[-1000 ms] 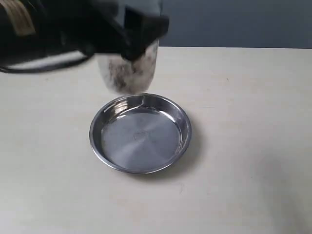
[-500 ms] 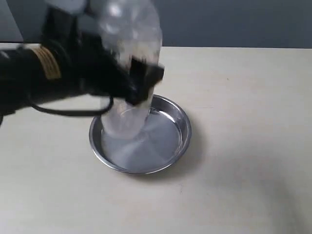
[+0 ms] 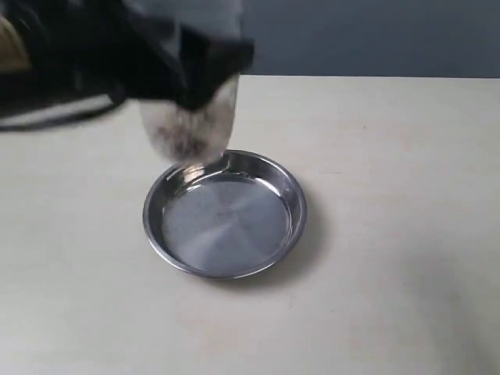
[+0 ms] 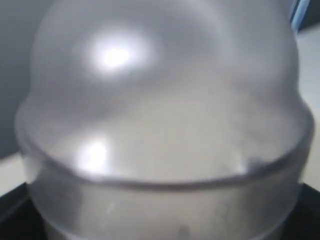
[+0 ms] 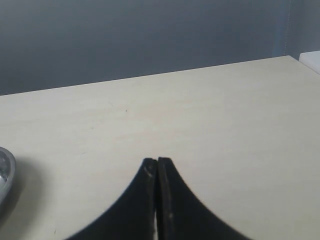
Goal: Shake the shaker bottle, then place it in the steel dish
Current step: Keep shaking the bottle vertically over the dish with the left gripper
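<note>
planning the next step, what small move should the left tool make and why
Probably bring the clear frosted plastic shaker bottle over the middle of the round shiny steel dish and lower it: the left tool holds it high above the empty dish, not yet inside.

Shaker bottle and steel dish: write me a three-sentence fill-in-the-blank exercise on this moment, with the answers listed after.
1. The hand gripping the shaker bottle is on the robot's ____ side.
2. The steel dish has ____ inside it.
3. The right hand holds nothing, and its jaws are ____.

Missing words: left; nothing; shut
</note>
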You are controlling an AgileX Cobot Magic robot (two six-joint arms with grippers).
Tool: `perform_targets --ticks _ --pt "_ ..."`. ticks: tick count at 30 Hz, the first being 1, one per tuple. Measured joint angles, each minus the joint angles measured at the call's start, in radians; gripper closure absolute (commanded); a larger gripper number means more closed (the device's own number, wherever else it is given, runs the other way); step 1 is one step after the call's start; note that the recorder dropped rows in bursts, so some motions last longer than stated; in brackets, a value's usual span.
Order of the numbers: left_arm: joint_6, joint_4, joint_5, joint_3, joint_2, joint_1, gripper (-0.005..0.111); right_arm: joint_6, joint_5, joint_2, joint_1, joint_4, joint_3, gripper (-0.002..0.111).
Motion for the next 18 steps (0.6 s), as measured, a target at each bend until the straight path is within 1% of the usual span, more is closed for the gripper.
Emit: perform_targets --ticks 2,3,6,7,8,10,12,13,14,16,18 --pt "0.002 -0.028 -0.089 0.028 0.005 0.0 0.106 0.0 0.0 0.0 0.0 0.0 0.0 0.109" --pt "0.002 -0.036 -0.098 0.045 0.032 0.0 0.106 0.0 0.0 0.0 0.0 0.0 0.0 0.109" --pt "0.004 -0.056 0.041 0.063 0.088 0.0 0.106 0.0 0.0 0.0 0.0 0.0 0.0 0.109" --pt "0.01 -0.053 0.082 0.042 0.075 0.0 0.106 0.0 0.0 0.0 0.0 0.0 0.0 0.109" --pt "0.016 -0.044 0.091 0.012 0.047 0.0 0.106 0.0 0.0 0.0 0.0 0.0 0.0 0.109" --pt "0.026 -0.036 0.035 -0.026 -0.002 0.0 0.106 0.0 0.0 0.0 0.0 0.0 0.0 0.109" --pt "0.03 -0.042 -0.048 0.001 -0.005 0.0 0.106 0.0 0.0 0.0 0.0 0.0 0.0 0.109" --pt "0.029 -0.056 -0.063 0.03 0.02 0.0 0.106 0.0 0.0 0.0 0.0 0.0 0.0 0.109" --pt "0.029 -0.07 -0.036 0.057 0.051 0.0 0.106 0.0 0.0 0.0 0.0 0.0 0.0 0.109" --pt "0.029 -0.078 0.073 0.074 0.089 0.0 0.106 0.0 0.0 0.0 0.0 0.0 0.0 0.109" --pt "0.039 -0.038 0.117 0.037 0.058 0.0 0.106 0.0 0.0 0.0 0.0 0.0 0.0 0.109"
